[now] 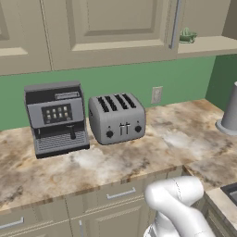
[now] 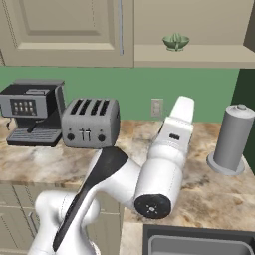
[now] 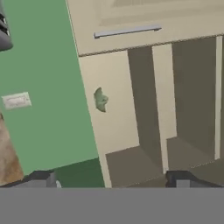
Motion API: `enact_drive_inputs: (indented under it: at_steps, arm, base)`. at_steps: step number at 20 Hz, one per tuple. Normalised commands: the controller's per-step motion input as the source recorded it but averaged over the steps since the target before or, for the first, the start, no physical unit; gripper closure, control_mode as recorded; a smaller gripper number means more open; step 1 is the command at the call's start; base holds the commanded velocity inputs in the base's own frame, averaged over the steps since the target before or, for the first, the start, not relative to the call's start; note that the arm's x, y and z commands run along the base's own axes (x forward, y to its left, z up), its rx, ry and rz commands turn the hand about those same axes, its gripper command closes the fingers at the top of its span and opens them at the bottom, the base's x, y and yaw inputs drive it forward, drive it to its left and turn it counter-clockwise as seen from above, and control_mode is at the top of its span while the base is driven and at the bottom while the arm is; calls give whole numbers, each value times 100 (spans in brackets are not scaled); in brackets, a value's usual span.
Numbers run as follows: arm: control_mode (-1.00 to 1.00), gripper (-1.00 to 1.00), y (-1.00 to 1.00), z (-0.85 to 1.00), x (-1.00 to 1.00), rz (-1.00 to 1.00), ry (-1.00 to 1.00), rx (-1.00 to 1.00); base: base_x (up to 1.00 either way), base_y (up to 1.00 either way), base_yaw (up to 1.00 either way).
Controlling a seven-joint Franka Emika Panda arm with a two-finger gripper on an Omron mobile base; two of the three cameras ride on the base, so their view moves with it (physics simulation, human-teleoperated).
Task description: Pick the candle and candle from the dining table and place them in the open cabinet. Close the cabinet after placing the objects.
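Gripper (image 3: 109,180) (jaws wide, empty) — before cabinet (image 3: 131,30), green bowl (image 3: 100,99) inside

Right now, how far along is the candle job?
Done: nothing that shows yet. The cabinet stands open, and its shelf holds a green bowl.
In hand: nothing. The jaws stand open and empty, and the hand view looks at that shelf.
Left: fetch both candles, set them on the shelf, then swing the door shut.
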Motion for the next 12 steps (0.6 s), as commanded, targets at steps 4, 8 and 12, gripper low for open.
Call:
enact_drive_inputs:
  at_steps: [4,8,12]
  arm:
    - [-100,-100,0,0,3,1,-35,10]
    - [-100,-100,-1,-3,14,1,-25,13]
    - [-100,-100,-14,0,1,0,-21,12]
  base:
    - [0,0,0]
    - [0,0,0]
    - [0,0,0]
